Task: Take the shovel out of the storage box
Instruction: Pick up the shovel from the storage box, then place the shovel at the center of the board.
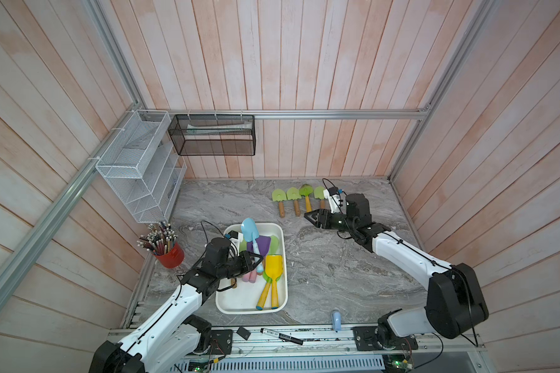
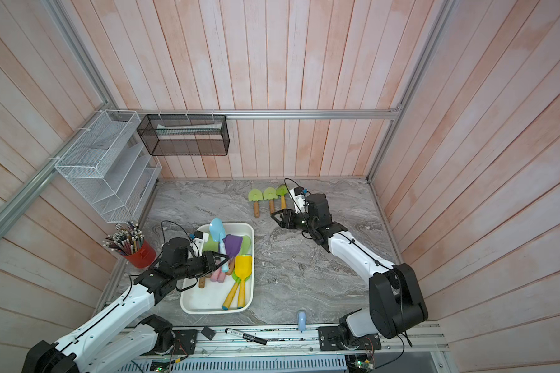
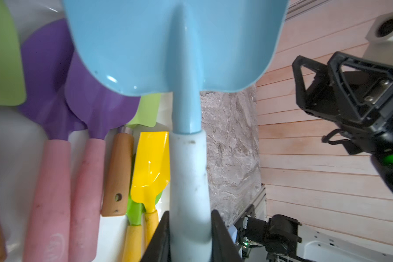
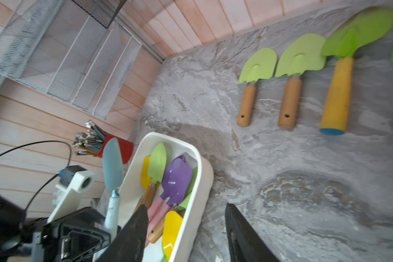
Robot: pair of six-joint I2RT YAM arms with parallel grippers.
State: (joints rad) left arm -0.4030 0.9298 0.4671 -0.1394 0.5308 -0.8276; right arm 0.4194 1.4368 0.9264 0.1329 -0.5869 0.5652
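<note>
Pale-blue shovel (image 1: pixel 252 237), its whitish handle clamped tight by the left fingers (image 3: pixel 222 238), is tilted up above the storage box (image 1: pixel 240 302), blade over the box's far rim. Beyond the box, the right fingers (image 4: pixel 132 233) hang half apart over the counter (image 1: pixel 337 274), holding nothing. Farther beyond lie four green shovels (image 1: pixel 293 193).

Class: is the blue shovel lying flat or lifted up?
Lifted: the left gripper holds the blue shovel by its handle, blade raised above the box.
</note>
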